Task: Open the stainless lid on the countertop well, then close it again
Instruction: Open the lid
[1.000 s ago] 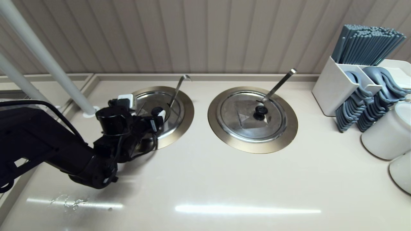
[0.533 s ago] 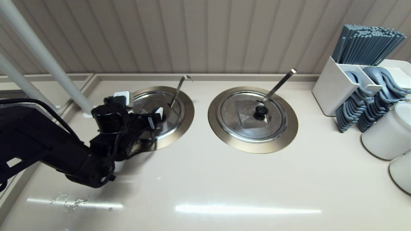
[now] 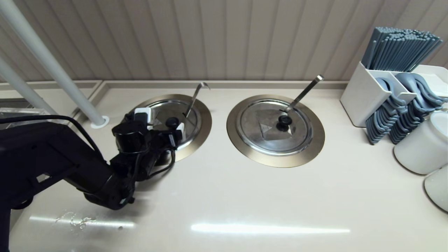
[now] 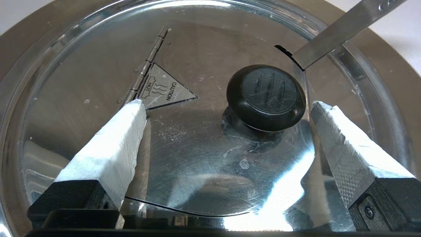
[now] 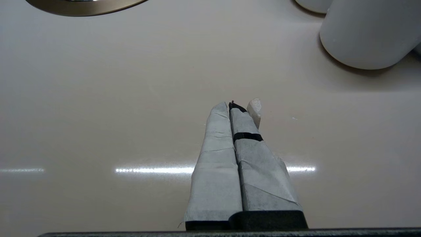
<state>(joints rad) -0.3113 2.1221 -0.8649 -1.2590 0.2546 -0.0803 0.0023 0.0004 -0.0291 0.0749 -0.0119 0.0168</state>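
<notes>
The stainless lid (image 3: pixel 185 113) lies flat in the countertop well (image 3: pixel 204 122), the left one of two. Its thin, hook-ended ladle handle (image 3: pixel 194 96) rises through the notch. My left gripper (image 3: pixel 174 131) hovers open just above the lid, at its near side. In the left wrist view, the gripper (image 4: pixel 228 106) has its taped fingertips (image 4: pixel 136 110) spread wide over the lid (image 4: pixel 204 148). The black knob (image 4: pixel 266 93) sits just beyond the tips, close to one finger and touching neither. The caution triangle (image 4: pixel 166 92) lies by the other tip. My right gripper (image 5: pixel 235 107) is shut, empty, above bare counter.
The twin lid (image 3: pixel 274 126) with its thick straight ladle handle (image 3: pixel 304 91) sits to the right. A white caddy (image 3: pixel 364 94) of grey chopsticks and spoons and white cups (image 3: pixel 421 143) stand at far right. A white pole (image 3: pixel 52 66) rises at the left.
My left arm swung a little left over the knob, then came back right and nearer the front edge. The knob shows again. The lid has stayed seated.
</notes>
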